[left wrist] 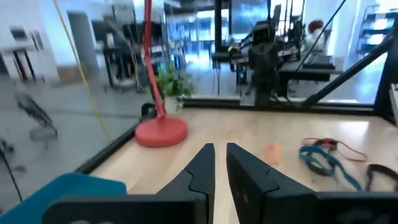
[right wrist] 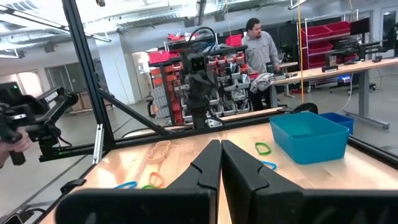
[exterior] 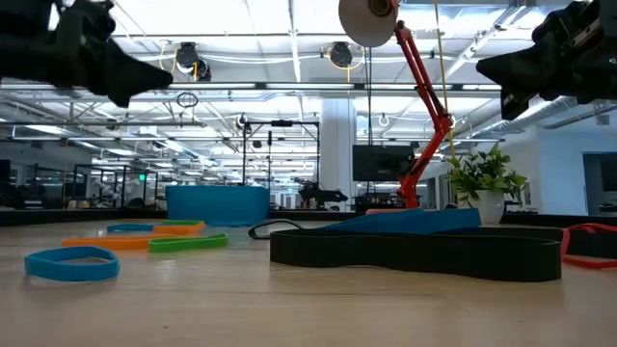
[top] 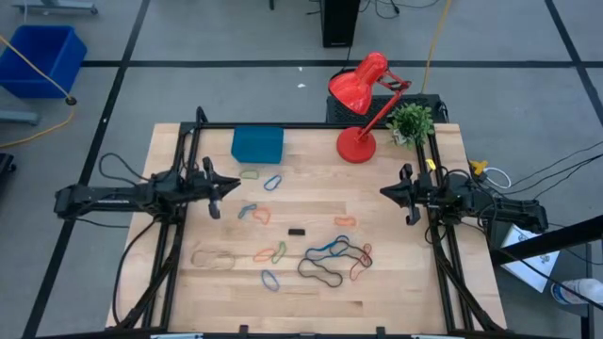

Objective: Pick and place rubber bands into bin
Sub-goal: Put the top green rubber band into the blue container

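Many rubber bands lie flat on the wooden table: a tangle of black, blue and red ones (top: 334, 256), single ones near the middle (top: 248, 211) and two beside the bin (top: 272, 182). The teal bin (top: 257, 143) stands at the far edge, left of centre. My left gripper (top: 231, 186) hovers level over the table's left side, pointing right. Its fingers (left wrist: 221, 155) stand a narrow gap apart with nothing between them. My right gripper (top: 384, 192) hovers over the right side, pointing left, shut and empty (right wrist: 220, 149). Both are well above the bands (exterior: 72, 262).
A red desk lamp (top: 363, 94) and a small potted plant (top: 411, 122) stand at the far right corner. A small black piece (top: 296, 231) lies mid-table. Black frame rails run along both sides. A blue crate (top: 42, 56) sits on the floor. A person (right wrist: 258, 43) stands far behind.
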`<state>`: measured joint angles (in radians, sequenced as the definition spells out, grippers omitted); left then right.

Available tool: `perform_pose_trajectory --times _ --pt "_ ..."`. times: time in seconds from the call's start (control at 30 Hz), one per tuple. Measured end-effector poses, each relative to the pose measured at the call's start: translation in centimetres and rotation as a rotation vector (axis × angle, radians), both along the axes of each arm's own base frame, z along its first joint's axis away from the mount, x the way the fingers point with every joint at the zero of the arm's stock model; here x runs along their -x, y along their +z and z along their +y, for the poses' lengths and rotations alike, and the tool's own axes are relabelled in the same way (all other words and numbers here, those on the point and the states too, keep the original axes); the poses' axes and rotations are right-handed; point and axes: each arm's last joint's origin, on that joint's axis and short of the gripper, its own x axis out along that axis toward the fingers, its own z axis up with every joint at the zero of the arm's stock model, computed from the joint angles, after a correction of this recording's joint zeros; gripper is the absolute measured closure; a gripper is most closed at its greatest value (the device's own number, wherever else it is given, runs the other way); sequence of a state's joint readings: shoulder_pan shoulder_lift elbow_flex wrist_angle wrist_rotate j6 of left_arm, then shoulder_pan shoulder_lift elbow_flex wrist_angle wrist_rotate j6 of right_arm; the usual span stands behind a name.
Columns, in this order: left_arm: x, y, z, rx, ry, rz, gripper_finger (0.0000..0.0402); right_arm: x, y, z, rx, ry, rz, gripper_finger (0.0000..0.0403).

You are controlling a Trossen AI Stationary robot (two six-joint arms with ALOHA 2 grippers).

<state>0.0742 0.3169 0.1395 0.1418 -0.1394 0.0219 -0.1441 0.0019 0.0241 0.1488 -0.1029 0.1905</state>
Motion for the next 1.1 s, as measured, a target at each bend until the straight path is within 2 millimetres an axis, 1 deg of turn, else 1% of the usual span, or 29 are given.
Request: perform_pose_trajectory --times 0.1,0.17,0.27,0.37,0.5,0.6,0.77,0.87,0.93,1.0,1.1 --pt "-0.9 1.8 0.1 0.015 0.000 0.135 0.0355 0.0 0.1 0.0 0.001 -0.003 -0.013 0.0394" --pt "-1.9 2.6 0.1 0.007 -0.003 0.221 0.0355 0.0 0.2 -0.1 0.001 -0.029 -0.025 0.0394" --pt "-3.8 2.9 0.2 -0.031 -0.044 0.358 0.0355 0.1 0.4 -0.3 0.009 -0.125 -0.038 0.0394" --pt "-5.8 2.2 0.2 -0.037 -0.101 0.509 0.0355 0.1 0.3 -0.5 -0.015 -0.188 -0.032 0.0394" --pt "-8.3 0.7 0.9 -0.011 -0.092 0.670 0.0355 0.1 0.2 -0.6 -0.051 -0.201 -0.033 0.0394" --pt "-10.1 -0.3 1.5 -0.019 -0.125 0.757 0.0355 0.1 0.2 -0.6 -0.059 -0.200 -0.029 0.0394" --pt "-12.9 -1.5 2.6 -0.072 -0.171 0.851 0.0355 0.0 -0.1 -0.6 -0.062 -0.201 0.003 0.0394" --pt "-14.1 -2.2 3.5 -0.080 -0.135 0.900 0.0355 0.0 -0.1 -0.6 -0.062 -0.201 0.006 0.0394" --pt "-14.8 -2.4 4.1 -0.073 -0.076 0.917 0.0355 0.0 -0.1 -0.6 -0.062 -0.201 0.007 0.0394" --pt "-15.1 -2.5 4.6 -0.056 0.004 0.926 0.0355 0.0 -0.1 -0.6 -0.062 -0.201 0.005 0.0394" --pt "-15.0 -2.6 5.1 -0.040 0.100 0.933 0.0355 0.0 -0.1 -0.6 -0.062 -0.201 0.007 0.0394"
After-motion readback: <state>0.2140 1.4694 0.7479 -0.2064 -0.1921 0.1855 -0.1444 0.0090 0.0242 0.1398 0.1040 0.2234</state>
